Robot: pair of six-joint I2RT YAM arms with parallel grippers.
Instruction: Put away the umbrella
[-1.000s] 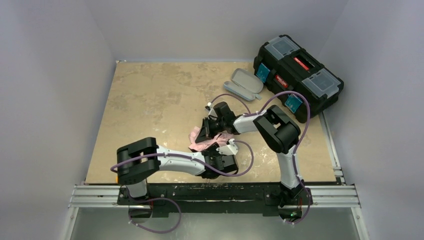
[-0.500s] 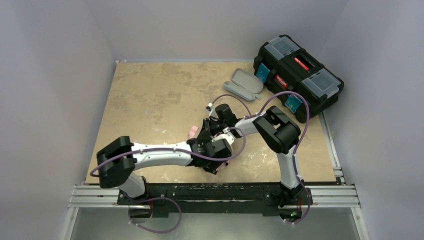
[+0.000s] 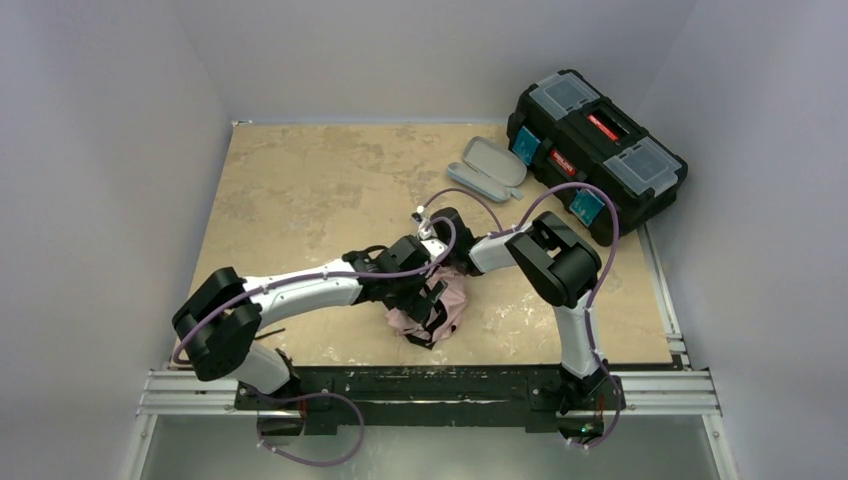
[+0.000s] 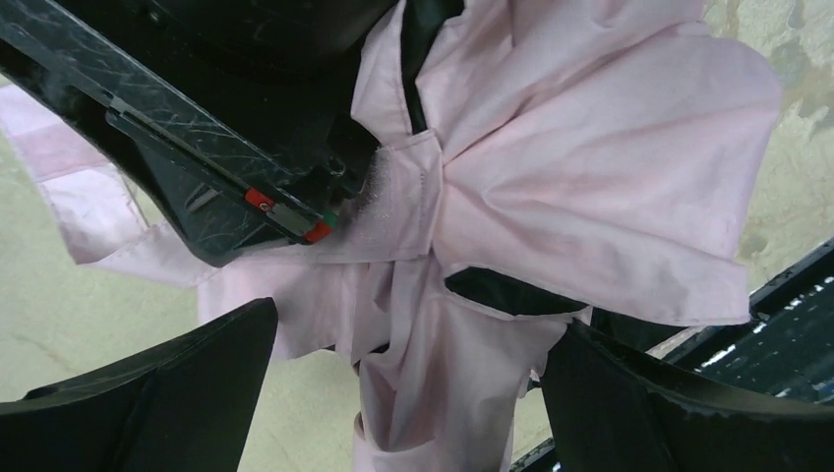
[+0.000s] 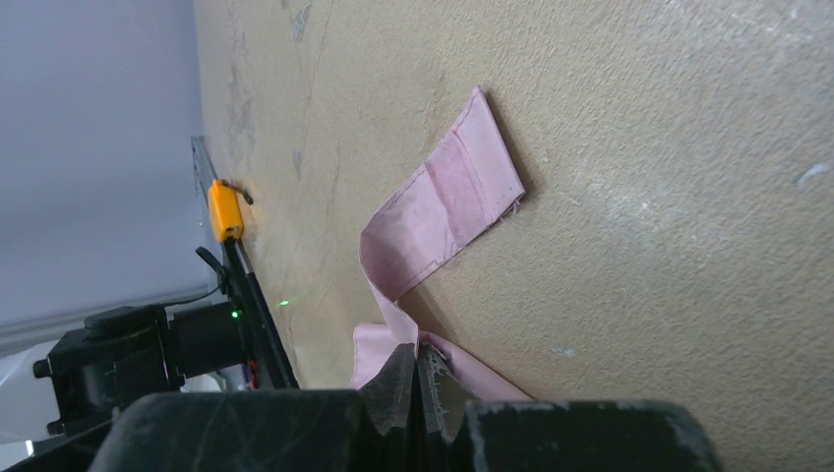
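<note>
The umbrella (image 3: 447, 303) is a crumpled bundle of pale pink fabric with black lining at the table's near middle. In the left wrist view the umbrella's fabric (image 4: 590, 167) fills the frame. My left gripper (image 3: 428, 300) hangs over it, open. Its dark fingers (image 4: 148, 393) stand wide apart on either side of a hanging fold, and I cannot tell whether they touch it. My right gripper (image 3: 436, 262) is just behind the bundle. In its wrist view the right gripper (image 5: 418, 383) is shut on the umbrella's pink strap (image 5: 443, 206), whose free end lies flat on the table. Shaft and handle are hidden.
A grey oval hard case (image 3: 490, 165) lies open at the back right of the tan table (image 3: 300, 190). A black toolbox (image 3: 595, 150) sits beside it at the right edge. The black metal rail (image 3: 430, 385) runs along the near edge, close to the umbrella.
My left gripper has opened wide, and its wrist has turned above the bundle. The pink fabric now lies nearer the front. The right gripper stays shut.
</note>
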